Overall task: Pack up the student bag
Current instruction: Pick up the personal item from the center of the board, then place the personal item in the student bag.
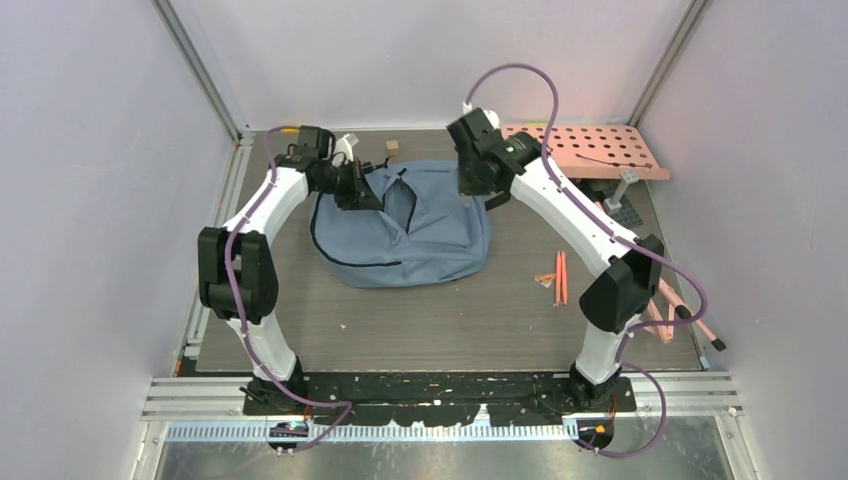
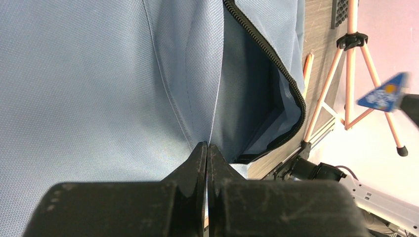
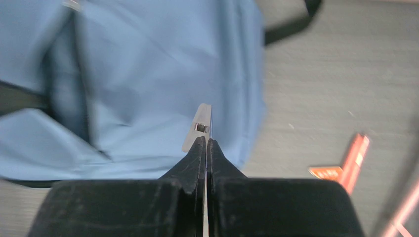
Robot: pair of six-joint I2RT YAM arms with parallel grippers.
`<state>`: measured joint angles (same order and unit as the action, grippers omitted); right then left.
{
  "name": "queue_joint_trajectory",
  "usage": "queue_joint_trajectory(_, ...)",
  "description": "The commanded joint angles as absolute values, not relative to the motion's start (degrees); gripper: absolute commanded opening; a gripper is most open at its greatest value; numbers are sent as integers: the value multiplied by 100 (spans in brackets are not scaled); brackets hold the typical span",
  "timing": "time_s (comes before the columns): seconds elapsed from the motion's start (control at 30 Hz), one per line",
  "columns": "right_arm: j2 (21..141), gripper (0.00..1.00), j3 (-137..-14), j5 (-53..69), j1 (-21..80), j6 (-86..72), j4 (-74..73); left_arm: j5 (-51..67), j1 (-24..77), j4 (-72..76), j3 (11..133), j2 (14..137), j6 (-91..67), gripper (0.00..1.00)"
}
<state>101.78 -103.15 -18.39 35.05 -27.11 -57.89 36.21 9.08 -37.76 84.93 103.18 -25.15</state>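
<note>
The student bag (image 1: 410, 235), grey-blue soft fabric, lies slumped in the middle of the table with its dark zipper line (image 1: 335, 255) curving down its left side. My left gripper (image 1: 362, 190) is at the bag's far left corner. In the left wrist view it (image 2: 207, 146) is shut on a fold of the bag's fabric (image 2: 99, 74), beside the gaping zipper opening (image 2: 276, 74). My right gripper (image 1: 478, 192) is at the bag's far right corner. In the right wrist view it (image 3: 206, 140) is shut on a small flat loose item (image 3: 200, 123) over the blue cloth (image 3: 148, 74).
A pink pegboard (image 1: 600, 150) stands at the back right. Orange pencils (image 1: 560, 275) lie right of the bag, and pink rods (image 1: 680, 310) lie near the right arm's elbow. A small wooden block (image 1: 393, 146) sits behind the bag. A pink tripod (image 2: 353, 74) shows in the left wrist view.
</note>
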Motion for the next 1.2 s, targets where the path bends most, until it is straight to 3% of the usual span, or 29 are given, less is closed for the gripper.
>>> queue_joint_trajectory(0.0,10802,0,-11888,-1564,3930,-2716,-5656,3858,826,-3478,8452,9919,-2570,0)
queue_joint_trajectory(0.27,12166,0,-13953,-1165,4458,-2332,-6056,3963,828,-3368,8356,9863,-2601,0)
queue_joint_trajectory(0.6,12780,0,-14237,-1251,4500,-2188,-6446,4007,827,-3279,8264,9772,-2666,0)
queue_joint_trajectory(0.87,12801,25,-14333,-1385,4500,-2158,-6560,4008,831,-3287,8238,9734,-2672,0)
queue_joint_trajectory(1.17,12506,30,-14212,-1613,4498,-2166,-6374,3999,826,-3287,8253,9726,-2690,0)
